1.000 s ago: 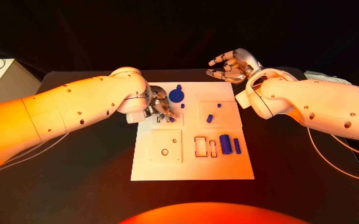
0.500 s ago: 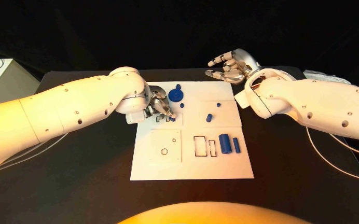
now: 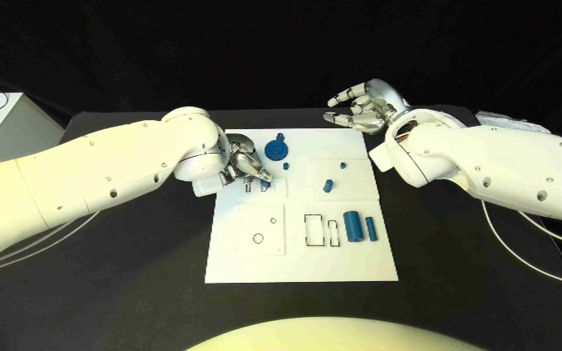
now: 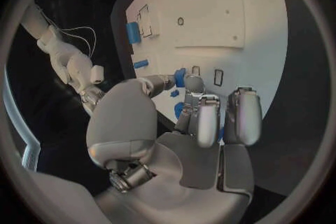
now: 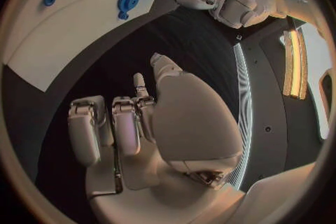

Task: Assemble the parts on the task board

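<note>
We see a black table (image 3: 129, 286) with a white task board (image 3: 352, 262) lying flat in its middle, a tall rectangle reaching from near the robot toward the far side. The robot's left arm (image 3: 94, 176) comes in from the left and bends over the board's far left part, and its right arm (image 3: 480, 160) comes in from the right and ends beyond the board's far right corner. The left hand (image 3: 244, 166) sits low over the board's upper left section, its fingers drawn together; in the left wrist view the fingertips (image 4: 194, 85) close around a small blue part (image 4: 180, 77) right above two narrow rectangular slots (image 4: 218, 77), so we read it as pinching that piece. The right hand (image 3: 365, 106) is raised off the board above the dark table, palm angled down, fingers loosely curled and apart, with nothing in them. On the board, the largest loose piece is a round blue gear-like part (image 3: 276, 149) at the far edge, just beside the left hand. Near the right edge, two blue cylinders stand side by side: a thicker one (image 3: 352, 227) and a thinner one (image 3: 371, 228), next to two dark rectangular outlines (image 3: 314, 231). A short blue peg (image 3: 329, 184) lies in the right middle section, with a tiny blue stud (image 3: 342, 165) just beyond it. A small ring-shaped hole (image 3: 257, 239) marks the near left panel.
</note>
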